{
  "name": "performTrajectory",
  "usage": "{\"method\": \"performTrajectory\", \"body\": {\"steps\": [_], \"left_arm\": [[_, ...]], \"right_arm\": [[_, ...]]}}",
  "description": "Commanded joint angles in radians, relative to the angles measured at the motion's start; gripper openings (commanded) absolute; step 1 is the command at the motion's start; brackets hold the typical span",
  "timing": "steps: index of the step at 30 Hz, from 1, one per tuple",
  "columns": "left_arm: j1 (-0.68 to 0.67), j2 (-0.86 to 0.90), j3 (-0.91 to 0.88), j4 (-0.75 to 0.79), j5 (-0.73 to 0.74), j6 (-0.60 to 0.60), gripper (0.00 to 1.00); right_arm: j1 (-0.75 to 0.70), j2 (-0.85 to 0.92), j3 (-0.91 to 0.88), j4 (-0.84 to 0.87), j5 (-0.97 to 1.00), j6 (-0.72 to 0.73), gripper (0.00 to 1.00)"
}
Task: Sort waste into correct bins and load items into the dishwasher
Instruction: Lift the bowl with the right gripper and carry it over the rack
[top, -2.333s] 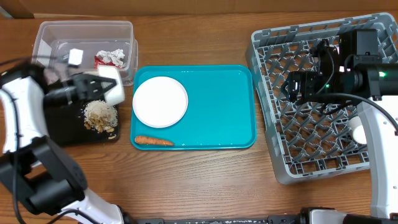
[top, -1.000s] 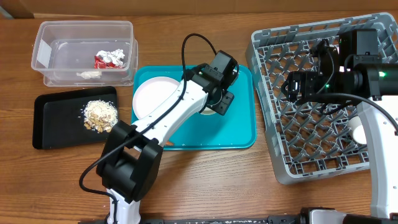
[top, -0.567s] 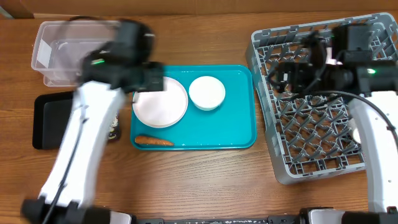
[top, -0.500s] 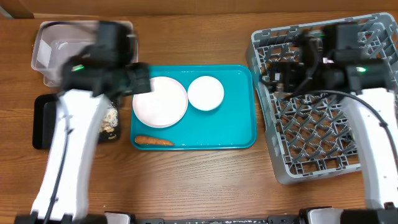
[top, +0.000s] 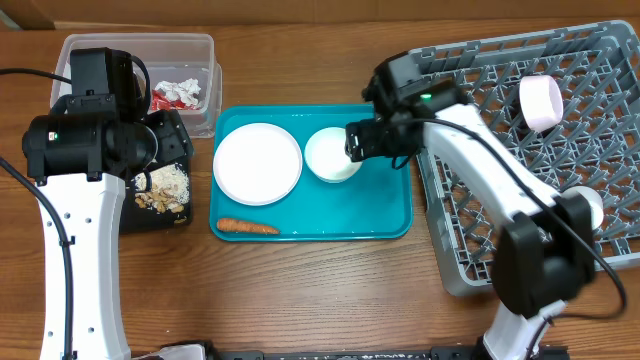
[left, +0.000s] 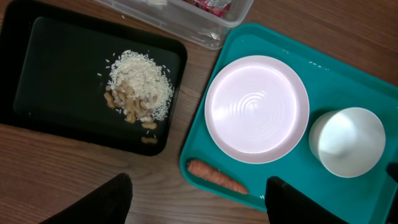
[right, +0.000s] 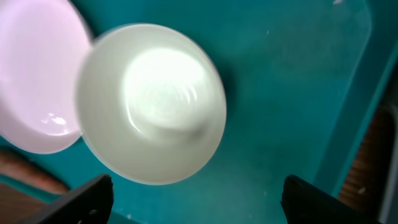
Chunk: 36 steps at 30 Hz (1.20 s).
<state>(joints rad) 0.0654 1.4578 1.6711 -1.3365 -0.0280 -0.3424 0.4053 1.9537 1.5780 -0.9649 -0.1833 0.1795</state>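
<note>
One carrot (top: 247, 226), lying left-right, tip rightward

The tub (top: 195, 45) sits in the upper left of the overhead frame, with a snack wrapper (top: 163, 99) inside it. Just below the tub lies the flat rimmed tray (left: 56, 68), with food scraps (left: 138, 93) heaped on its right half. At centre frame, the large tray (top: 375, 205) carries the plate (top: 257, 164) on its left, 1 bowl (top: 330, 155) just right of the plate, and the carrot (top: 247, 226) below the plate. The dish rack (top: 470, 250) fills the right side, with 1 cup (top: 540, 102) in its upper part.
</note>
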Motion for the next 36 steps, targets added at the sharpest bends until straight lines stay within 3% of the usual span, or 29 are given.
{"method": "performTrajectory", "body": {"steps": [1,3,7,9,11,18,26,30,36], "left_arm": [[0.0,-0.007,0.013,-0.002,-0.005,-0.02,0.71],[0.0,-0.007,0.013,-0.005,-0.005,-0.016,0.71],[0.0,-0.007,0.013,-0.005,-0.005,-0.017,0.71],[0.0,-0.007,0.013,-0.005,-0.005,-0.017,0.71],[0.0,-0.007,0.013,-0.006,-0.005,-0.016,0.72],[0.0,-0.007,0.013,-0.006,-0.006,-0.016,0.72],[0.0,-0.007,0.013,0.0,-0.009,-0.016,0.72],[0.0,-0.007,0.013,0.013,-0.01,-0.005,0.72],[0.0,-0.007,0.013,0.024,-0.009,-0.002,0.72]], "right_arm": [[0.0,0.074,0.004,0.024,0.047,0.068,0.76],[0.0,0.114,0.004,0.034,0.043,0.084,0.66],[0.0,0.145,0.004,0.039,0.029,0.084,0.21],[0.0,0.144,0.007,0.04,0.029,0.084,0.19],[-0.001,0.143,0.011,0.034,0.029,0.083,0.05],[-0.014,0.121,0.071,-0.067,0.046,0.08,0.04],[-0.035,-0.076,0.225,-0.181,0.261,0.075,0.04],[-0.055,-0.221,0.241,-0.153,0.554,0.076,0.04],[-0.123,-0.249,0.237,-0.149,0.953,0.076,0.04]]}}
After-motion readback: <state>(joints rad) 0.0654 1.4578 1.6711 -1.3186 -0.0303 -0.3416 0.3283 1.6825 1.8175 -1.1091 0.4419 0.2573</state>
